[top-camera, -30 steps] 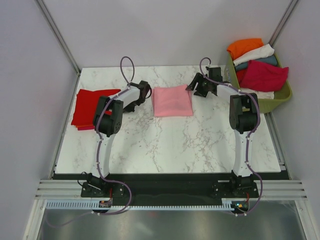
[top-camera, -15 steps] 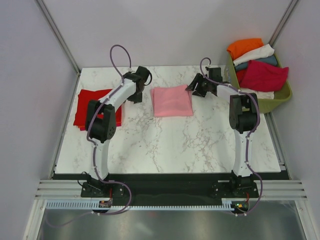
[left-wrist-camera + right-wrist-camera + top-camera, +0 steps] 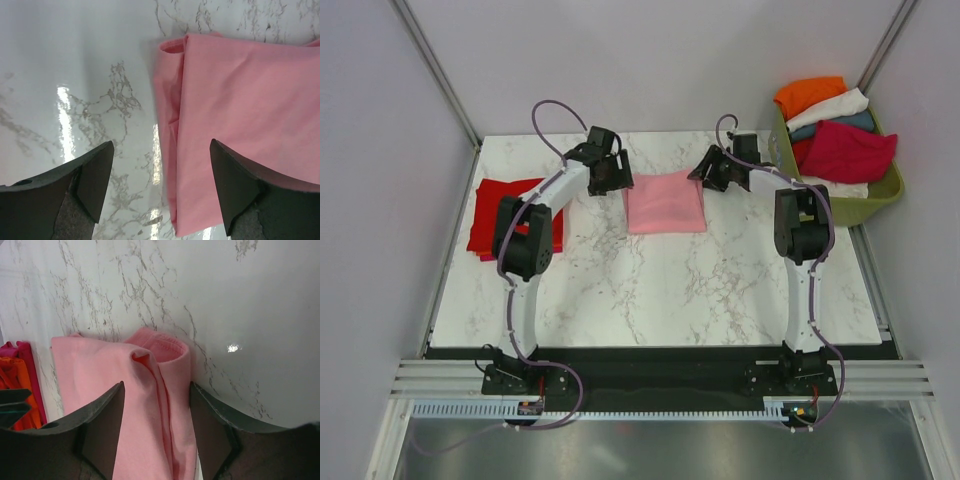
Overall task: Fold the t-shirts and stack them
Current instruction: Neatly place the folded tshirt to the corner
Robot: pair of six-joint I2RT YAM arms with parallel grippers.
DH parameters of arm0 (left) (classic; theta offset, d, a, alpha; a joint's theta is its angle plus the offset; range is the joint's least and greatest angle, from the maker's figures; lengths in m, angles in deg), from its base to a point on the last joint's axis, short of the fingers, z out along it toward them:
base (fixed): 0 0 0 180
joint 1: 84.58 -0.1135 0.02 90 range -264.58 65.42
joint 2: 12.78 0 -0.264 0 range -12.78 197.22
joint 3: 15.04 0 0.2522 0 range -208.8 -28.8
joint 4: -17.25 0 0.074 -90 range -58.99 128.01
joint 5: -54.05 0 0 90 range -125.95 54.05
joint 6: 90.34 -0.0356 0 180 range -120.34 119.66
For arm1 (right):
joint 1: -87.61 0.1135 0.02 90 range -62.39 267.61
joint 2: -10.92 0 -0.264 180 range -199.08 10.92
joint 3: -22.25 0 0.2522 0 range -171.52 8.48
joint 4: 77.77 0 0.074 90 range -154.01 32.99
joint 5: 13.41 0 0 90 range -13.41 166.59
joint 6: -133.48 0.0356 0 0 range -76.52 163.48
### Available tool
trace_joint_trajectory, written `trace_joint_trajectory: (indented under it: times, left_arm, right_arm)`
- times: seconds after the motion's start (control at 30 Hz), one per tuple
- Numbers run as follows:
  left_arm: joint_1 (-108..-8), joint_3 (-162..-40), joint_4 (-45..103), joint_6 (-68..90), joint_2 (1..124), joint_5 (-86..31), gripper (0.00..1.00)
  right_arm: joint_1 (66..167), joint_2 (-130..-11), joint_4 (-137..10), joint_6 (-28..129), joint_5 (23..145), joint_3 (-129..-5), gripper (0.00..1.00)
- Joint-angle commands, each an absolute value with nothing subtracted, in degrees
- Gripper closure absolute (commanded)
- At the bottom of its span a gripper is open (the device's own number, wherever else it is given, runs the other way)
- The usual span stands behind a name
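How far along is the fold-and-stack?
Done: red shirt folded at left; pink shirt folded centre. In hand: left gripper and right gripper, both open, straddle the pink shirt's far corners, nothing gripped. Left: stacking pink on red, plus the heaped shirts in the basket.

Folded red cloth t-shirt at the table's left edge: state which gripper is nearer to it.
Left. The left gripper is over the left edge of the folded pale pink t-shirt, right of the red t-shirt; the right gripper is at the pink one's far right corner.
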State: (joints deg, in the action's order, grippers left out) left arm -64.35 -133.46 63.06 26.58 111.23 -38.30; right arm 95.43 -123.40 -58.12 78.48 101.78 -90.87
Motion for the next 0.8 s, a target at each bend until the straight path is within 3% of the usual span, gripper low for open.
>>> trace_joint_trajectory:
  times: [0.0,0.1,0.17,0.23,0.47,0.63,0.77]
  left_arm:
    - [-64.19,-135.15,58.00,30.94,114.57,-33.05,0.16]
    - [-64.27,-134.97,55.98,32.00,116.15,-32.70,0.16]
    - [-64.36,-135.15,55.36,33.05,117.38,-32.79,0.18]
    - [-64.71,-135.06,55.01,34.28,118.52,-32.79,0.23]
    - [-65.77,-134.89,51.76,36.92,120.81,-31.91,0.29]
    - [-66.82,-135.06,48.95,39.21,122.22,-30.24,0.30]
    - [-67.00,-135.59,47.54,40.00,123.54,-29.62,0.36]
  right_arm:
    - [96.40,-125.83,-57.77,78.11,99.62,-92.94,0.38]
    - [96.75,-126.63,-57.42,77.93,98.48,-93.64,0.42]
    - [96.84,-127.32,-57.16,78.02,97.59,-94.43,0.52]
    - [96.84,-127.68,-56.72,77.76,97.42,-95.05,0.55]
    - [96.84,-128.47,-56.45,77.49,96.45,-95.58,0.55]
    - [96.84,-129.26,-56.63,78.02,96.27,-96.28,0.44]
    - [96.93,-130.49,-56.63,78.72,97.24,-97.95,0.46]
